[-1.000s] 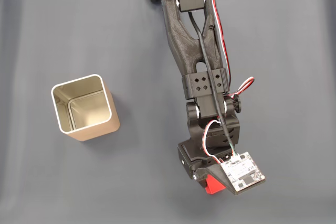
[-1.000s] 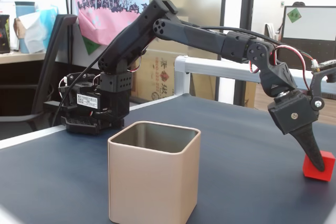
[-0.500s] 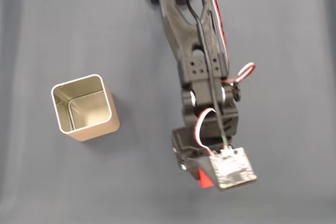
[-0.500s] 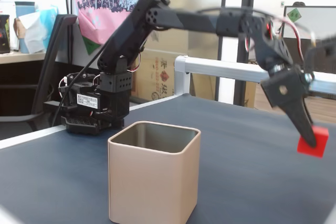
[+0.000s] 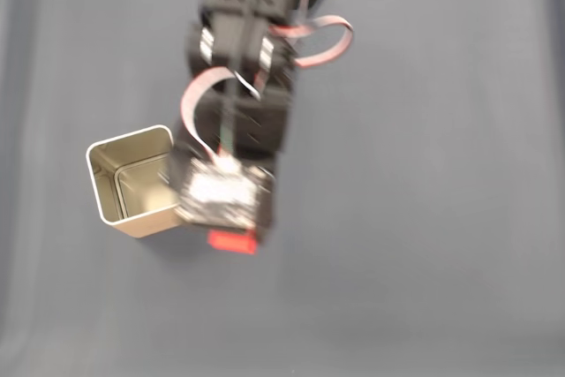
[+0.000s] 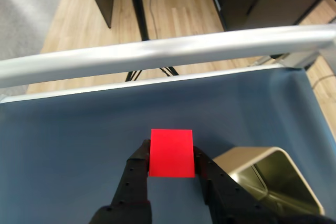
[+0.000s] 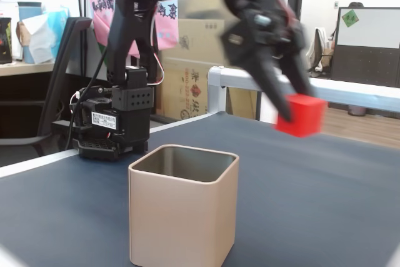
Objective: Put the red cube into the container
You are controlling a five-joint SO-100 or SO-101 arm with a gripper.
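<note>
Red cube (image 6: 171, 152) clamped between claw (image 6: 170, 163) fingers, airborne beside container (image 7: 184, 205).

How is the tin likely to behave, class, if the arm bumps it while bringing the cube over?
The tin stands squat on a broad base, so a knock near its rim is unlikely to tip it. Its thin metal walls and empty inside suggest it is light and would probably slide on the table. It looks stiff, unlikely to dent from the cube.

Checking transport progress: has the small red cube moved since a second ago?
Yes. In a fixed view looking down, the small red cube, held in the end effector, went left, from far right of the gold-beige square tin to beside its lower right corner.
</note>
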